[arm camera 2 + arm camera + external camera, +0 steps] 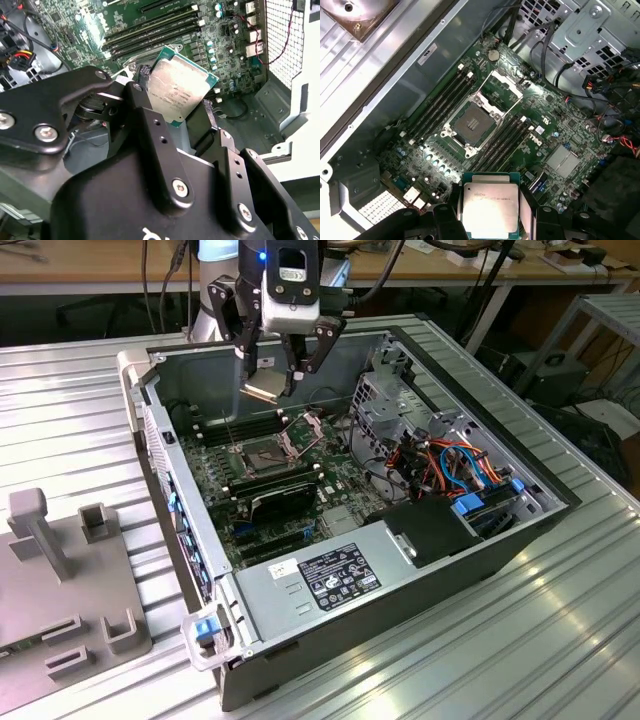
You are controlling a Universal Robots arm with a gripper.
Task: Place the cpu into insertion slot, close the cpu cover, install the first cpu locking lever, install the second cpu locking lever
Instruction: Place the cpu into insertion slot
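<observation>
Grey fixture (62, 585): stands on the ribbed metal table (520, 640) at the exterior view's left, beside the open computer case (185, 540).

Gripper (276, 382): hangs over the motherboard (215, 475) inside the case, well above it. In both wrist views its black fingers (451, 212) are clenched on two opposite edges of the cpu.

Cpu (490, 207): a flat square chip held between the fingers, up in the air and touching nothing else. Its top is a matte silvery-grey metal lid with faint markings. A thin green rim of board shows around the lid, plainest in the second wrist view (180, 90). The metal top faces the wrist cameras.

Insertion slot (472, 124): a dark square socket with metal edging, bare, set in green circuit board between two banks of long black memory slots (439, 104). The cpu is well apart from it.

Cpu cover (503, 91): a thin metal frame with a large square window, swung open on its hinge at one edge of the slot. In the exterior view (304, 433) it stands tilted up, brownish.

Power supply (330, 580): a grey box at the near end of the case.

Drive cage (400, 405): perforated metal at the exterior view's right, with orange, red and blue cables (452, 465) beside it.
</observation>
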